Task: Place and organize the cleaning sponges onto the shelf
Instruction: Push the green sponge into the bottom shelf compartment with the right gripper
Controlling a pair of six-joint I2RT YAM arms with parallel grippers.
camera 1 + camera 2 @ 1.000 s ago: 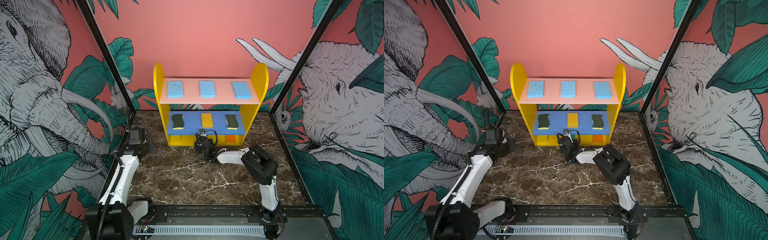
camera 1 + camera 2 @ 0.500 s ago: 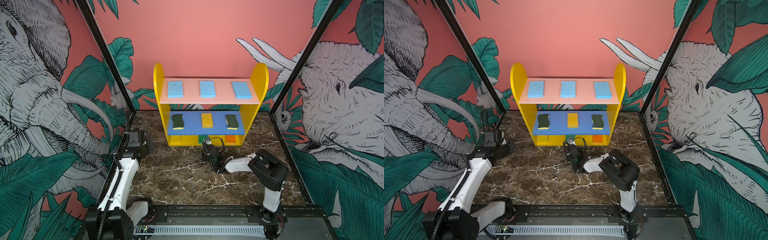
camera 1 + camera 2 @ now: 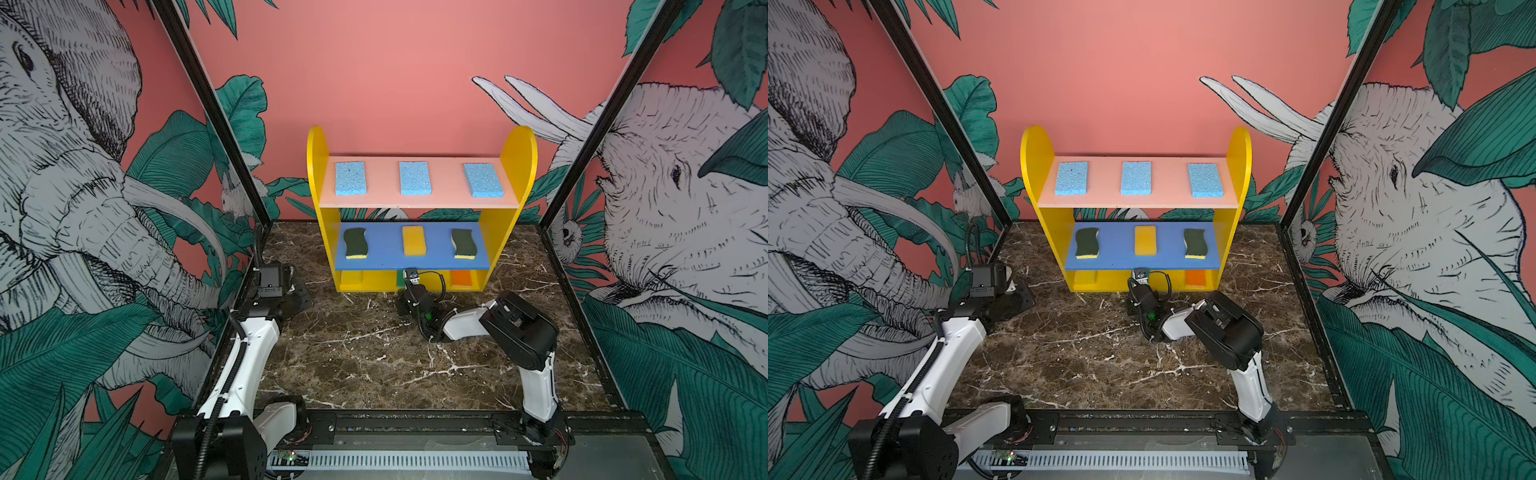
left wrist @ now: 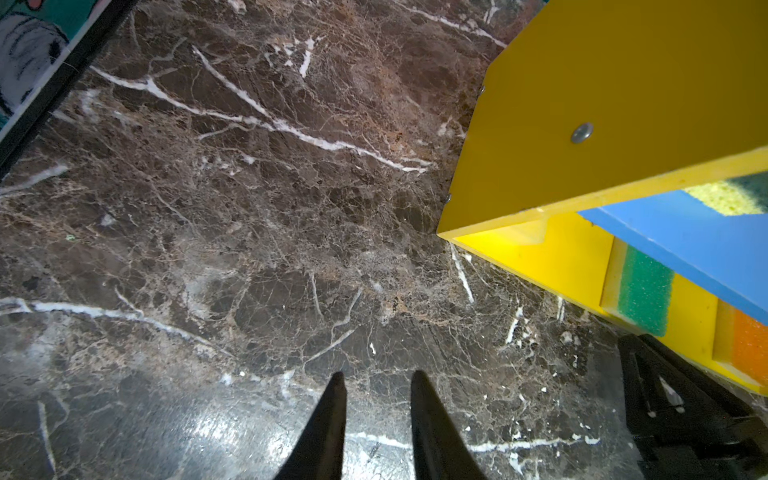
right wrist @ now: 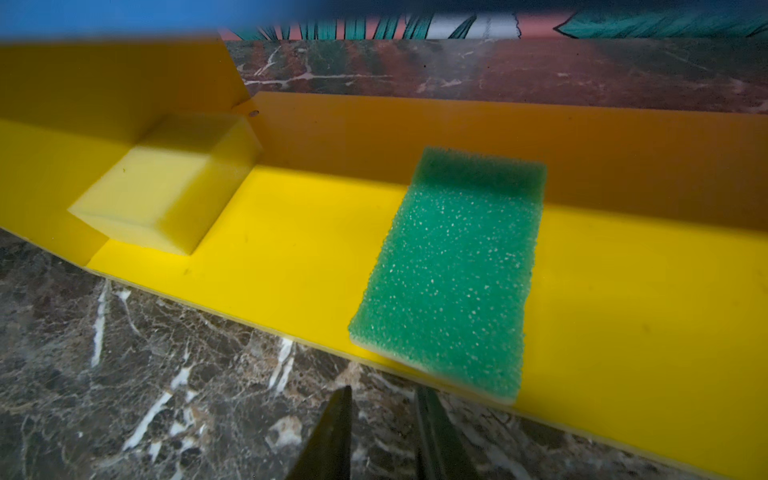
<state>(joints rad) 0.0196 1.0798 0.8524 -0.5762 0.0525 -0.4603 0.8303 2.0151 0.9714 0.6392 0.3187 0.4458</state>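
Surface (image 3: 353,365) was dark veined marble. The shelf (image 3: 515,166) stood at its back edge, about centred between the left and right edges.

The pink top board (image 3: 382,197) carried three sponges in a row, well apart: left blue sponge (image 3: 350,178), middle blue sponge (image 3: 414,178), right blue sponge (image 3: 483,180).

The blue middle board (image 3: 386,255) had the left wavy sponge (image 3: 354,243) and right wavy sponge (image 3: 464,244), dark green side up, with the yellow sponge (image 3: 414,240) between them.

The yellow base (image 5: 291,232) had the pale yellow sponge (image 5: 166,183) at its left end, just beside the side panel. The green sponge (image 5: 453,274) lay flat near the middle, its near end reaching the base's front edge. The orange sponge (image 3: 462,277) was toward the right end.

My right tool (image 5: 384,390) sat low over the surface at the front of the base, just short of the green sponge and not touching it. Its fingers stood at a narrow gap with nothing between them.

My left tool (image 4: 376,376) hung over the surface near the left edge, off the shelf's front left corner. It also stood at a narrow gap and held nothing.
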